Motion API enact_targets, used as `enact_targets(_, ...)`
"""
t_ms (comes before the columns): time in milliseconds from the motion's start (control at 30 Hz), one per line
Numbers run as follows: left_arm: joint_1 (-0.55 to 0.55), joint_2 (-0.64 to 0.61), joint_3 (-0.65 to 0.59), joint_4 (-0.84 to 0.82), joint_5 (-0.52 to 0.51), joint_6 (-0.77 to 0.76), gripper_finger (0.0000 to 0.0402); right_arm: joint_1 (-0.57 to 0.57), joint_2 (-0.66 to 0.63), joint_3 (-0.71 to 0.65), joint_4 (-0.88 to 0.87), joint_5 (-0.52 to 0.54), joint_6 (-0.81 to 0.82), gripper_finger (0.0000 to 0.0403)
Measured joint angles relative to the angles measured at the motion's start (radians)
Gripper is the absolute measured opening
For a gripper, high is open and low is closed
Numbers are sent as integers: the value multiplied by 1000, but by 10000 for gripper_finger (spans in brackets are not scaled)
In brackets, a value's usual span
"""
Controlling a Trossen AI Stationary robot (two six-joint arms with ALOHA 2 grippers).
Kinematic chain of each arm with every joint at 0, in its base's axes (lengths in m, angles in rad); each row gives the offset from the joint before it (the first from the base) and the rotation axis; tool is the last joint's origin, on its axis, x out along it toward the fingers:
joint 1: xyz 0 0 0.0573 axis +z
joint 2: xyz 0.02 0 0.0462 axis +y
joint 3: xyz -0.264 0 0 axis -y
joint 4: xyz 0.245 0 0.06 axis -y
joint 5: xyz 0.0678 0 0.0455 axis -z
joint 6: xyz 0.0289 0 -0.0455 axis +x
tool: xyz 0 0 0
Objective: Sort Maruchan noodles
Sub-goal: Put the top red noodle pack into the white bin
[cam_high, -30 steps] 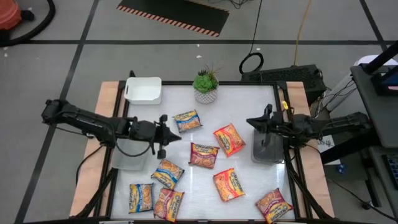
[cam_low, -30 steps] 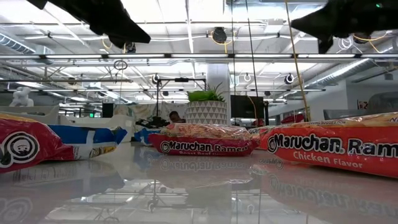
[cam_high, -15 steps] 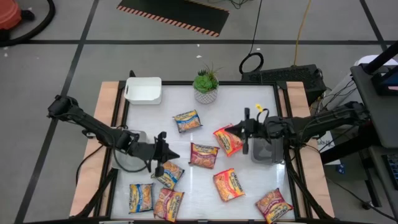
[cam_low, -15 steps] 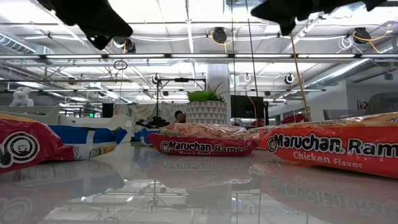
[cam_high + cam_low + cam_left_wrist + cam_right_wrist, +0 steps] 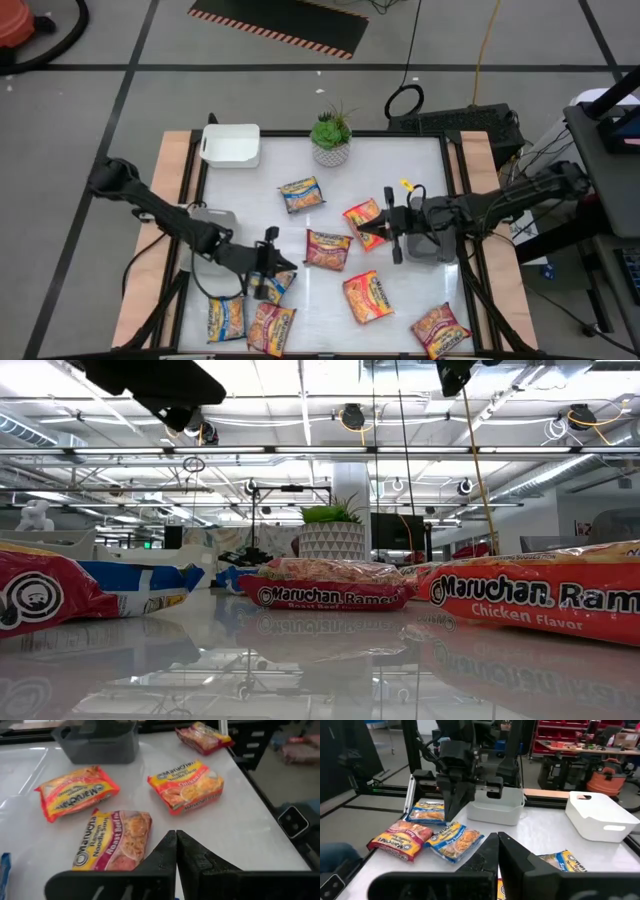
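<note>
**Both arms over scattered packets**

Seen from above: left gripper [image 5: 268, 262] stretched inward, fingers shut, just beside a blue packet [image 5: 272, 283]; right gripper [image 5: 385, 227] shut, above an orange packet [image 5: 366, 222].

Low view: crinkly red packet [image 5: 330, 584] flat on glossy table [image 5: 320, 660].

Left wrist: closed fingers above a pink packet [image 5: 116, 839].

Bright overhead ceiling lights; glossy table [image 5: 300, 660] mirrors packets; near wrist-view fingers soft.

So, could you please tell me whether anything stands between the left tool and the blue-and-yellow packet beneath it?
Nothing visible does: the shut left tool hangs right above the blue-and-yellow packet, with only air between.
</note>
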Motion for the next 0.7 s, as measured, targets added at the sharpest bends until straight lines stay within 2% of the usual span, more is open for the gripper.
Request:
enact_targets(333,68,195,247,-212,8,-29,121,0,0,0,-128,4,46,0)
enact_targets(533,90,265,353,-392,11,-114,131,0,0,0,-191,2,83,0)
enact_targets(700,102,288,363,-418,67,-131,132,0,0,0,-223,1,99,0)
